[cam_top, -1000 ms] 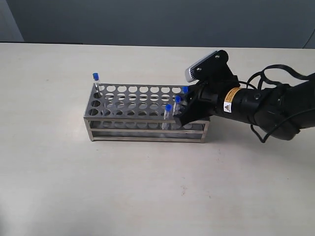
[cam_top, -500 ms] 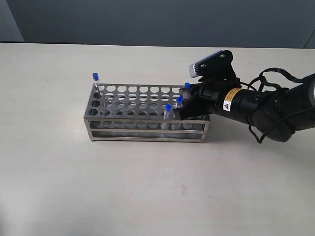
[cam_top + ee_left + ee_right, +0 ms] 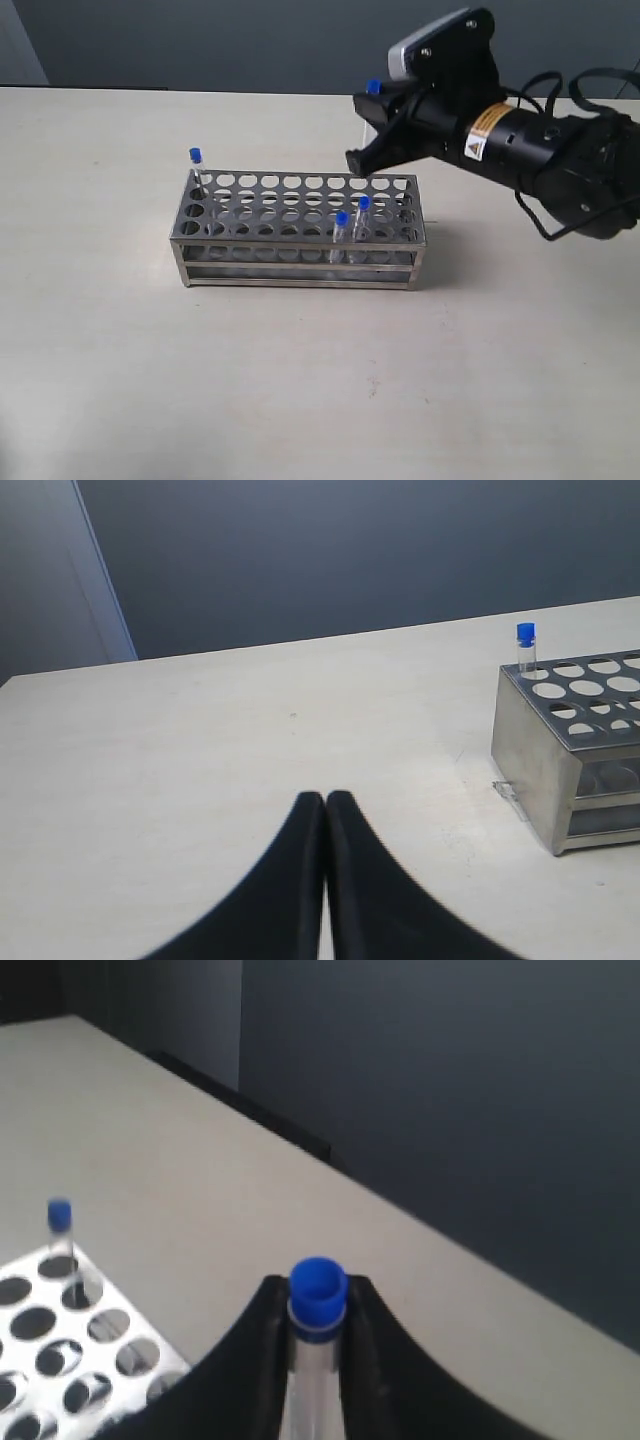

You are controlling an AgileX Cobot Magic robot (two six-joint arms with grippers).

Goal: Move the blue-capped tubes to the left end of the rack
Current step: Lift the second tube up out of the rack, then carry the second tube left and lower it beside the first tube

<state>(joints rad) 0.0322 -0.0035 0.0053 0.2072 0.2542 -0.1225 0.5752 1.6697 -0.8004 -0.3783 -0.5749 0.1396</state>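
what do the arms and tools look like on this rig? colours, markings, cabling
Black all over. The right arm is bulky cylindrical segments with a yellow-and-white warning label near the wrist, thin black cables looping off it and a silver-faced camera housing on top. The right tool has black tapering fingers. The left tool shows two black fingers, curved, narrowing to the tips; its arm is out of view.
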